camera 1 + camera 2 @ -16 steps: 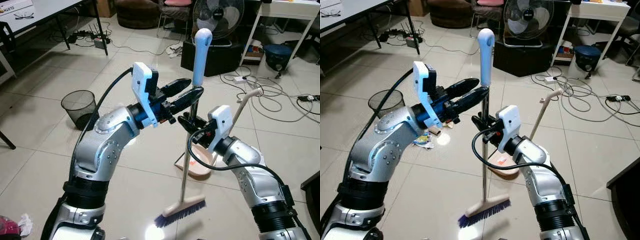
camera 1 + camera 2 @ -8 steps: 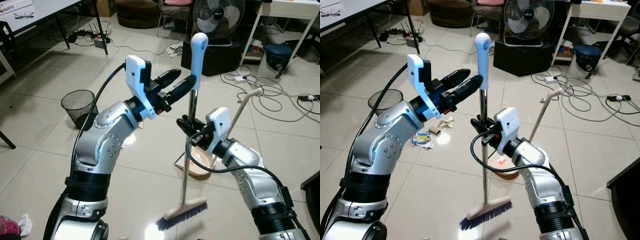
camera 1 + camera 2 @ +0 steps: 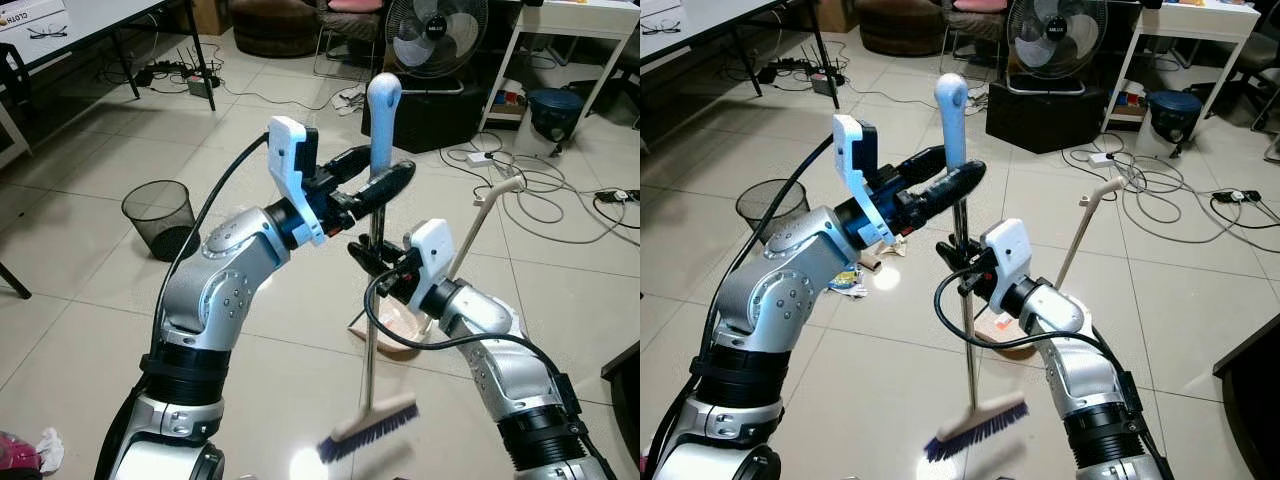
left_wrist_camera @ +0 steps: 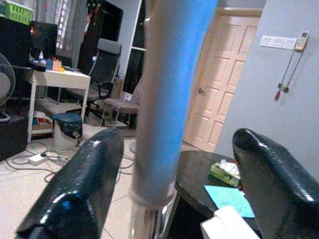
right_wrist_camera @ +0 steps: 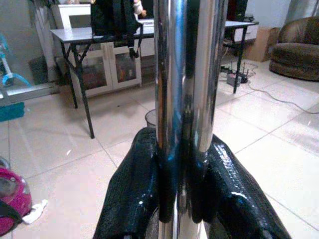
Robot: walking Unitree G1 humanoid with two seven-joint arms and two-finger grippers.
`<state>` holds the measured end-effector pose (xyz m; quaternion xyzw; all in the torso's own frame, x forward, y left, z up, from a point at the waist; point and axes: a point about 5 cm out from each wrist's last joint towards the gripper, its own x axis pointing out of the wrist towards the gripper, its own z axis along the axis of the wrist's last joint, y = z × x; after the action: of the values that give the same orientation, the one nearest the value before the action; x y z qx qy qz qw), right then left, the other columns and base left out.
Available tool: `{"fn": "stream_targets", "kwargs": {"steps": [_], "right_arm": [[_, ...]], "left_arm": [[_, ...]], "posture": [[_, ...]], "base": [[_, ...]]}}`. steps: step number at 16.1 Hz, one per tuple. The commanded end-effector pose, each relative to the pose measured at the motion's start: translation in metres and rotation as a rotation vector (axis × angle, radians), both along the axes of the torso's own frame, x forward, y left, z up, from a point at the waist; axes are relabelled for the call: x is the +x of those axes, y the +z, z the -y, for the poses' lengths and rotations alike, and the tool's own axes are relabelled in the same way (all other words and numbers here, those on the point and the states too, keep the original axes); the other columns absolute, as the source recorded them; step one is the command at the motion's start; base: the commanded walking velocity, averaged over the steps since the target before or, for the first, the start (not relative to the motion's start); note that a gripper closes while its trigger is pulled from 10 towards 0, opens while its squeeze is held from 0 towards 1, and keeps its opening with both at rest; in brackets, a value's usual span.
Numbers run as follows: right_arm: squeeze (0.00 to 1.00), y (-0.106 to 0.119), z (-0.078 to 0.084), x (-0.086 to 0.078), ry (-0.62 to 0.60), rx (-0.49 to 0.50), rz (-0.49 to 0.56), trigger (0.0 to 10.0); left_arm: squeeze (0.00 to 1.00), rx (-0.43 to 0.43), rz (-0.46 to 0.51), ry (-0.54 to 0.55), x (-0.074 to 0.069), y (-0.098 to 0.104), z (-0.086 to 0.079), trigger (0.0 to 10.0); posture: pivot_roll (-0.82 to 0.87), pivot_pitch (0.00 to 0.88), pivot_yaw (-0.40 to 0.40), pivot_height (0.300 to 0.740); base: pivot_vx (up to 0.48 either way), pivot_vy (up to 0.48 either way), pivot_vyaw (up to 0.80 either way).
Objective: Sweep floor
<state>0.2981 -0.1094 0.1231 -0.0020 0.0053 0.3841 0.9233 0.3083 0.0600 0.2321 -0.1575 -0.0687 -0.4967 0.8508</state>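
Observation:
The broom has a chrome pole [image 3: 370, 335], a blue handle [image 3: 382, 100] and a blue-bristled brush head [image 3: 368, 430] resting on the tiles. It stands nearly upright in front of me, its top leaning a little left. My right gripper [image 3: 368, 256] is shut on the pole at mid height, and its fingers [image 5: 133, 191] clamp the chrome pole [image 5: 187, 74]. My left gripper [image 3: 390, 168] is open higher up, straddling the bottom of the blue handle [image 4: 167, 99] with a gap on each side. Paper scraps [image 3: 848, 278] lie on the floor to the left.
A beige dustpan [image 3: 398, 328] with a long upright handle stands just behind the broom. A black mesh bin [image 3: 158, 215] is at the left. A fan [image 3: 436, 30], a black box, cables [image 3: 540, 185] and table legs lie farther back. A dark table edge [image 3: 622, 385] is at the right.
My left gripper drew back from the broom, then came in again around the blue handle. The broom's top has tipped to the left. My right gripper has kept its hold.

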Motion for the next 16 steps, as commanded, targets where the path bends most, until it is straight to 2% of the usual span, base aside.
{"fn": "stream_targets", "kwargs": {"steps": [1,2,3,16], "right_arm": [[0.00,0.0079,-0.0030,0.0015,0.015,-0.004,0.046,0.0],[0.00,0.0076,-0.0043,0.0010,0.021,-0.010,0.049,0.0],[0.00,0.0072,-0.0056,0.0007,0.024,-0.014,0.051,0.0],[0.00,0.0044,-0.0070,0.0011,0.028,-0.077,0.093,0.0]], "left_arm": [[1.00,0.014,0.024,-0.004,-0.0017,0.0036,0.0022,10.0],[1.00,0.020,0.023,0.004,-0.0006,0.0028,0.0024,10.0],[0.00,0.033,0.026,0.010,0.0005,0.0023,0.0024,10.0],[0.00,0.079,0.016,0.015,0.0022,-0.0022,0.0037,10.0]], "posture": [[-0.11,0.000,0.011,0.740],[-0.11,0.000,0.010,0.740],[-0.11,0.000,0.009,0.740],[-0.11,0.000,0.008,0.740]], "base": [[0.000,0.000,0.00],[0.000,0.000,0.00],[0.000,0.000,0.00],[0.000,0.000,0.00]]}}
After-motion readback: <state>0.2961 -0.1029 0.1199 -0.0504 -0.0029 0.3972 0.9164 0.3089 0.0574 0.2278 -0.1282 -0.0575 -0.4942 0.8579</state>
